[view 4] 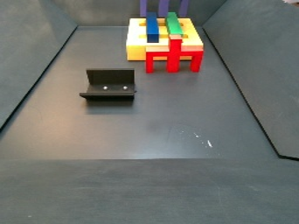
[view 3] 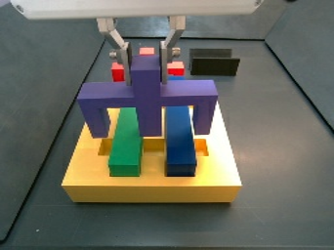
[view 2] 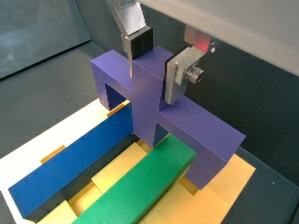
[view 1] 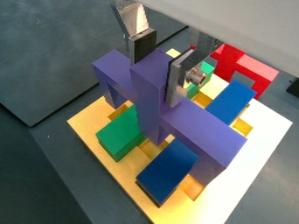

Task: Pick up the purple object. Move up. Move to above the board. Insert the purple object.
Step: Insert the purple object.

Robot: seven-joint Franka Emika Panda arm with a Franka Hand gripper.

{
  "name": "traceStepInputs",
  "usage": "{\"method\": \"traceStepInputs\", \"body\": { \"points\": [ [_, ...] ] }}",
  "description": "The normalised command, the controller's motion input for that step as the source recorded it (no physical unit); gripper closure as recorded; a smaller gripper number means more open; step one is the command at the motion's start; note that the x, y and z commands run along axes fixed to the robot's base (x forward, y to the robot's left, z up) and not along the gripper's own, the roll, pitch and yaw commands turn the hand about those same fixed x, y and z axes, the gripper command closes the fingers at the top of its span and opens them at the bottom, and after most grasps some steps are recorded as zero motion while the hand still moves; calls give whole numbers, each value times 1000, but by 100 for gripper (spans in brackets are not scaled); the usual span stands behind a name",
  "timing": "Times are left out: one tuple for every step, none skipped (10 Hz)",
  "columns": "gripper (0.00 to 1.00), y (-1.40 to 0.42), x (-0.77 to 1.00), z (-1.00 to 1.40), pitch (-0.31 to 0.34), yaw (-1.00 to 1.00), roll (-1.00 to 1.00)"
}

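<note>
The purple object (view 3: 145,96) is held upright above the yellow board (view 3: 92,178). Its central stem hangs over the gap between the long green bar (view 3: 124,146) and the long blue bar (view 3: 181,146), with its two legs outside them. It also shows in both wrist views (view 1: 176,118) (view 2: 176,122). My gripper (view 3: 145,54) is above the board, with its fingers (view 1: 183,77) (view 2: 180,77) on either side of the stem's top. The jaws stand pressed to the stem's sides. In a side view only the legs' lower ends (view 4: 149,7) show above the board (view 4: 138,44); the gripper is out of that view.
A red cross-shaped block (view 4: 173,58) (view 1: 243,66) stands on the floor against one side of the board. The dark fixture (view 4: 108,85) (view 3: 213,62) stands apart on the grey floor. Low walls edge the floor (view 4: 163,131).
</note>
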Motion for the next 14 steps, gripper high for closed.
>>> {"method": "traceStepInputs", "body": {
  "points": [
    [100,0,43,-289,0,0,0],
    [100,0,80,-229,0,0,-11],
    [100,0,186,-106,0,0,-50],
    [100,0,71,-97,0,0,-53],
    [100,0,0,23,0,0,-69],
    [100,0,0,160,0,0,-96],
    [100,0,-23,209,0,0,-100],
    [100,0,-109,254,0,-3,-96],
    [100,0,-74,197,0,0,-80],
    [100,0,0,0,0,0,-17],
    [100,0,0,-77,0,0,0],
    [100,0,54,-169,0,0,10],
    [100,0,0,-200,0,0,9],
    [100,0,0,-191,0,0,6]
  ]
}}
